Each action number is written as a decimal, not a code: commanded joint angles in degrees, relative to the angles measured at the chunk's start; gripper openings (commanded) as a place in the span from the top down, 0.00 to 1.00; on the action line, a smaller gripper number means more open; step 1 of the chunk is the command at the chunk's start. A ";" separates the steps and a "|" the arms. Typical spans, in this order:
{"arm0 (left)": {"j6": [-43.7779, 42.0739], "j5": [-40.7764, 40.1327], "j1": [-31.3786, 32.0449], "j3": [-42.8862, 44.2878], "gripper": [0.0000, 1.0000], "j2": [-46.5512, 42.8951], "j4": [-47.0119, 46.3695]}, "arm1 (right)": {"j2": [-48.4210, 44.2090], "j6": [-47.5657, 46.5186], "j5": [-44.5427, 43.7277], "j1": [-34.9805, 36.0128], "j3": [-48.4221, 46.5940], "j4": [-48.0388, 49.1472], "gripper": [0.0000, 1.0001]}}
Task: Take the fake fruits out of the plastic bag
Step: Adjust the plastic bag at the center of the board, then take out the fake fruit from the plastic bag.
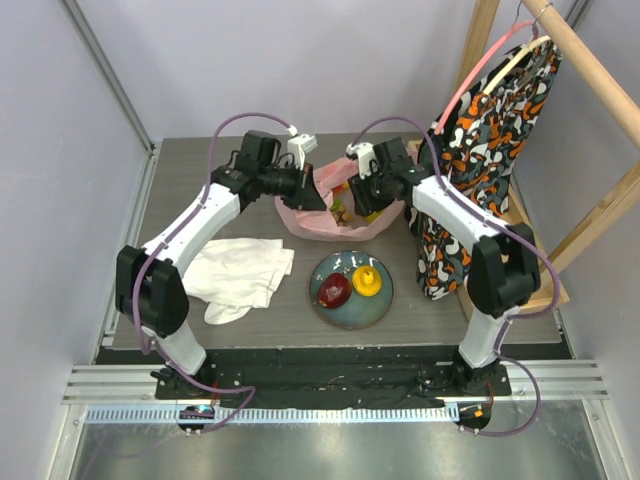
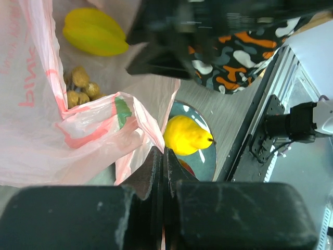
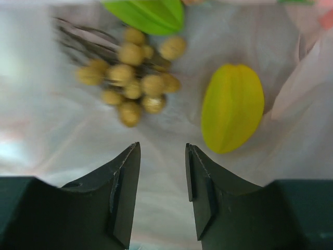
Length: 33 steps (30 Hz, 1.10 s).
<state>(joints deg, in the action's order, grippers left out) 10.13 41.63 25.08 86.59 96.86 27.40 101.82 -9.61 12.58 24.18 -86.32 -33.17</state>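
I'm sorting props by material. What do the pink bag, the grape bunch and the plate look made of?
The pink bag: thin plastic film, translucent and crinkled. The grape bunch: probably plastic, dull brownish-yellow beads on dark stems, though blurred. The plate: likely glazed ceramic, with a glossy blue-grey surface; not certain.

Table (image 1: 200,180): dark grey-brown top with a wood grain, set between pale walls; three things lie directly on it. Plastic bag (image 1: 320,222): pink, translucent, crumpled, at the far middle of the top, mouth upward. Cloth (image 1: 240,275): white, rumpled, on the near left, close to the bag. Plate (image 1: 345,316): round, dark blue-grey, at the near middle, just beside the cloth and just in front of the bag. Patterned fabric (image 1: 440,260): orange, black and white, hanging at the right edge; whether its lower end rests on the top cannot be told.
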 commanded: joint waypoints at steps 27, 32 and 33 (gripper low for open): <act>-0.99 0.47 1.02 0.60 1.00 -2.73 -0.50 | 18.50 -5.42 -18.12 -0.37 -11.32 4.43 0.21; -1.16 0.47 1.02 0.25 1.00 -2.82 -0.50 | 18.33 -8.32 -17.41 -0.28 -11.06 4.08 0.47; -1.17 0.56 1.11 0.16 1.00 -2.82 -0.50 | 17.89 -8.85 -16.98 -0.28 -11.06 3.73 0.53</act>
<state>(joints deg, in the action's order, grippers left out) 10.00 41.63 25.91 85.32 96.84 27.68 121.78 -15.49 -4.49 23.88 -94.76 -29.17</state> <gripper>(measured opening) 0.012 0.609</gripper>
